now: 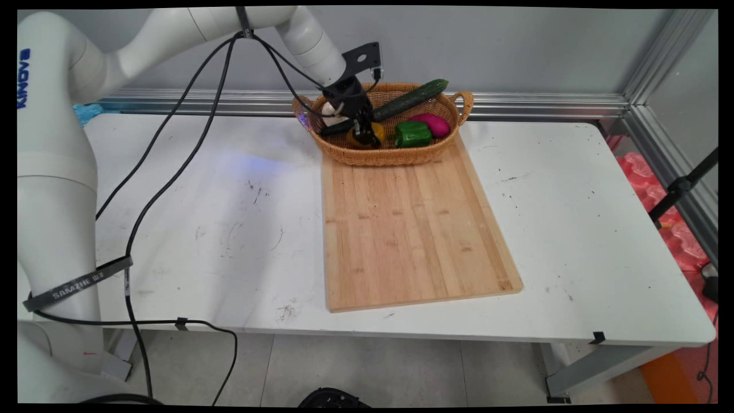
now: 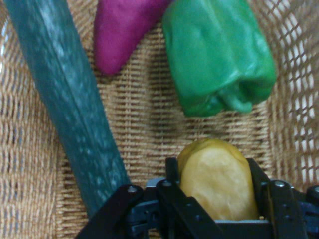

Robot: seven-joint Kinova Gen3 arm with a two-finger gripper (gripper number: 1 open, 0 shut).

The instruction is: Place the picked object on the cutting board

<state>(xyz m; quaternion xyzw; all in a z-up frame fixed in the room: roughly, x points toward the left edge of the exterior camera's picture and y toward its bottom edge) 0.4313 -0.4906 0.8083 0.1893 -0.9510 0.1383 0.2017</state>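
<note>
Gripper [image 1: 364, 133] is down inside the wicker basket [image 1: 390, 156], both fingers [image 2: 172, 174] closed against the sides of a yellow potato-like vegetable [image 2: 218, 179], which sits gripped between them on the basket floor or just above it (contact with the weave can't be told). Arm reaches in from the upper left, forearm angled downward, wrist pointing steeply into the basket's left half, black cables [image 1: 172, 172] hanging off it.

Count around the hand, hand view: one dark green cucumber [image 2: 70, 114] just left of the fingers, running diagonally away; one green bell pepper [image 2: 217, 59] ahead and slightly right; one magenta vegetable [image 2: 124, 32] ahead, between cucumber and pepper. One pale rounded item [image 1: 331, 109] shows behind the wrist in the main view, mostly hidden.

One wooden cutting board [image 1: 410, 229] lies on the white table [image 1: 573, 229], its far end touching the basket.

Readable text: "SAMZHE" on a grey strap [image 1: 77, 284] around the arm's lower link.
</note>
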